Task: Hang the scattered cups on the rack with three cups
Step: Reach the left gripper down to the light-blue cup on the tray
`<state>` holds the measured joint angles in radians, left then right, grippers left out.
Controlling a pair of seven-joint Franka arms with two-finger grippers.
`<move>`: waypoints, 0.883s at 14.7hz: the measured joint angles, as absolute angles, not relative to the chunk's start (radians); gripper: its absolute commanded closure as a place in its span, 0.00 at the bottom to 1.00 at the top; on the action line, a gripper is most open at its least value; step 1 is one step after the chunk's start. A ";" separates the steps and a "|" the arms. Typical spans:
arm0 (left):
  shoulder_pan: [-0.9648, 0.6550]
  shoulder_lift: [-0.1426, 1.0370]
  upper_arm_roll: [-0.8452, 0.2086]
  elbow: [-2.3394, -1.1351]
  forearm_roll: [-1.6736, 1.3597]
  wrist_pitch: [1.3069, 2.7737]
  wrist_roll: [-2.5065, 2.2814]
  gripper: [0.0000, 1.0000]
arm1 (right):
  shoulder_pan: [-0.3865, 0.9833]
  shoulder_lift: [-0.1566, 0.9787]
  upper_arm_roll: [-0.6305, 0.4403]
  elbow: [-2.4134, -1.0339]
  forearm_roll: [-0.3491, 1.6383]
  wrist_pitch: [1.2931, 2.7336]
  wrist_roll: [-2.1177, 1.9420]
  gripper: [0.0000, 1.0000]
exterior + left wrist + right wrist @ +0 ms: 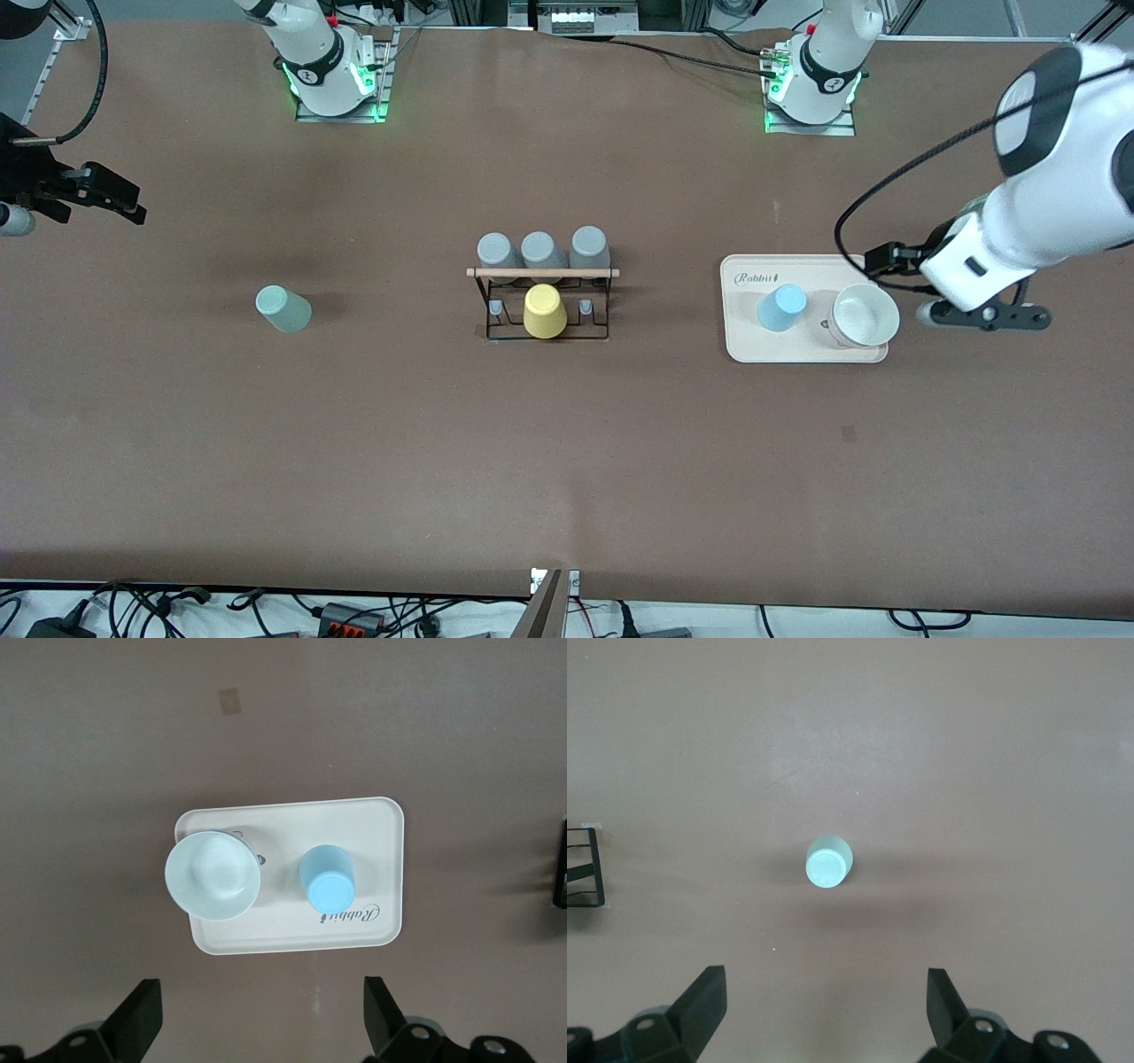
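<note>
Fingers spread wide, empty: left gripper (257,1028) over cream tray (740,341) w/ blue cup (781,307) inverted beside white bowl (864,315); right gripper (819,1019) over green cup (283,309), inverted on bare table. Risk: smooth tapered cups could slip or tip if pinched off-centre. Rack (543,301) mid-table.

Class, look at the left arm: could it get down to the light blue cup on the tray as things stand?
Probably yes. The left tool hangs open beside the cream tray, and the light blue cup stands upside down with only a white bowl next to it.
</note>
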<state>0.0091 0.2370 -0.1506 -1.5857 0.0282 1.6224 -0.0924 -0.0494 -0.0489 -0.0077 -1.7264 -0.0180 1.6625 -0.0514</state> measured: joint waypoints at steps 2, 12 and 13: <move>0.009 0.295 -0.163 -1.579 0.028 1.660 -0.093 0.00 | -0.049 -0.049 -0.007 -1.726 -0.018 1.662 -0.051 0.00; 0.010 0.488 -0.174 -1.844 0.015 2.105 -0.094 0.00 | -0.049 -0.049 -0.007 -1.727 -0.018 1.682 -0.051 0.00; 0.011 0.487 -0.176 -1.858 0.012 2.106 -0.094 0.00 | -0.049 -0.049 -0.007 -1.727 -0.018 1.682 -0.051 0.00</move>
